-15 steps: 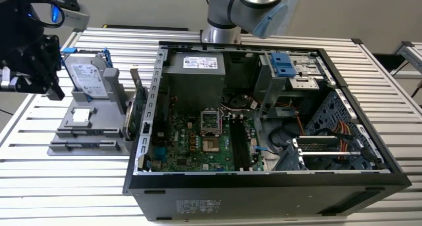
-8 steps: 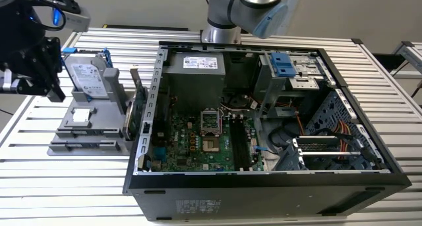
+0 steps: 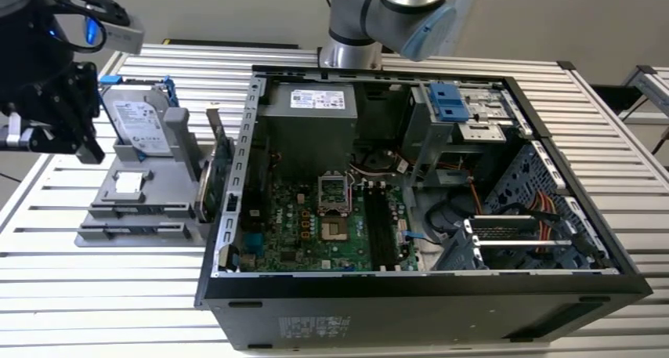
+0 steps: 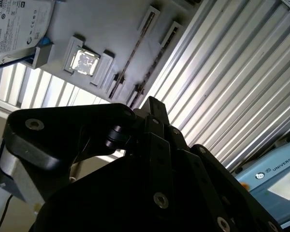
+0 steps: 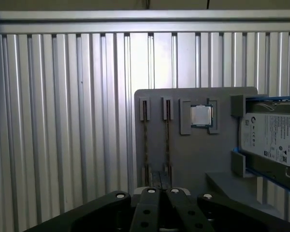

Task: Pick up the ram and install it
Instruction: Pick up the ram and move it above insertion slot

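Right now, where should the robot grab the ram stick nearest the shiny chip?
I'd pinch the ram by the middle of its free long edge, coming straight down from above. It stands on edge in the gray holder, both ends tucked into slots, with a second stick close beside.

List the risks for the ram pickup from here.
Two ram sticks stand edge-on, close together, in the grey holder, so the end effector may knock or catch both. The upright green card and the case wall stand between holder and motherboard; a low carry could clip them.
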Tool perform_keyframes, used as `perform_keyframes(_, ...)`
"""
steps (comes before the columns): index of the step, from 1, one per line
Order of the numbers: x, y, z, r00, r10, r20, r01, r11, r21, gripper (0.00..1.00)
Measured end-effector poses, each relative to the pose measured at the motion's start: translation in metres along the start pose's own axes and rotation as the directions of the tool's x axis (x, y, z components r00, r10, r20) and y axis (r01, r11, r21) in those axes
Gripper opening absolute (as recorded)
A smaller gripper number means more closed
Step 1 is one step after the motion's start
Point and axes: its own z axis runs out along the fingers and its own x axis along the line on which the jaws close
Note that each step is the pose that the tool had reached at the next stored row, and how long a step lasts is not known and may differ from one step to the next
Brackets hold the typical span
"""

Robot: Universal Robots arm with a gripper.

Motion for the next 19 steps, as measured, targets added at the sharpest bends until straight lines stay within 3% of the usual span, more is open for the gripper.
perform_keyframes(19,0.0002,-0.0001,0.0078,1.0,0.0,-0.0085,0.0,1.0,0.0002,0.0)
